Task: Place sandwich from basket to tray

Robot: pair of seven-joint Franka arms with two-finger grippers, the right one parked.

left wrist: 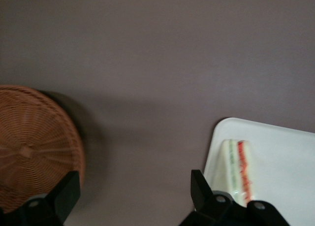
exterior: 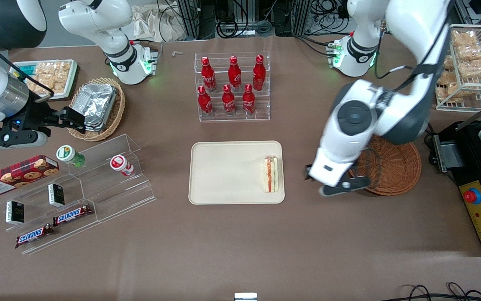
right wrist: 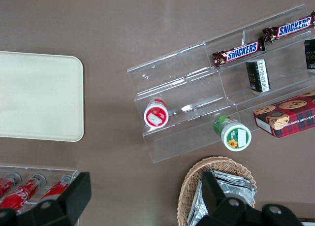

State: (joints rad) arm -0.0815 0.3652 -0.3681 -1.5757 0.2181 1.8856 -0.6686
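The sandwich [exterior: 270, 174] lies on the cream tray [exterior: 228, 171], on its edge with the red and green filling showing, close to the rim nearest the working arm. The reddish-brown wicker basket [exterior: 393, 167] is empty and partly hidden under the arm. My gripper [exterior: 328, 182] hangs over bare table between tray and basket. In the left wrist view the gripper [left wrist: 133, 191] is open with only tablecloth between its fingers. One side of it has the basket [left wrist: 34, 142], the other the sandwich [left wrist: 237, 172] on the tray [left wrist: 285, 157].
A clear rack of red cola bottles [exterior: 233, 88] stands farther from the camera than the tray. A black box with a red button [exterior: 479, 209] and a wire rack of snacks [exterior: 470, 62] sit at the working arm's end. An acrylic snack shelf [exterior: 73, 188] and a tan basket with foil containers [exterior: 98, 106] lie toward the parked arm's end.
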